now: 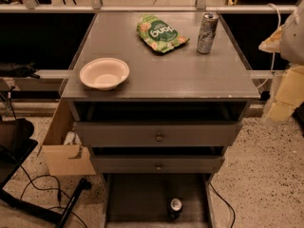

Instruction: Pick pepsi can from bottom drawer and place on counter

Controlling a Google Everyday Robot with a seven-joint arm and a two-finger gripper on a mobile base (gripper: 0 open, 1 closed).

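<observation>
The pepsi can [175, 207] stands upright in the open bottom drawer [137, 198], near its front and right of the middle; I see its silver top from above. The counter [180, 75] is the grey top of the drawer cabinet. My gripper [281, 99] is a pale blurred shape at the right edge of the view, beside the counter's right side well above counter height, far above the can and to its right. It holds nothing that I can see.
On the counter are a white bowl [104, 73] at front left, a green snack bag [160, 33] at the back and a tall slim silver can [207, 33] at back right. Two knobbed drawers [158, 136] sit slightly open. A cardboard box [64, 148] and cables lie on the floor at left.
</observation>
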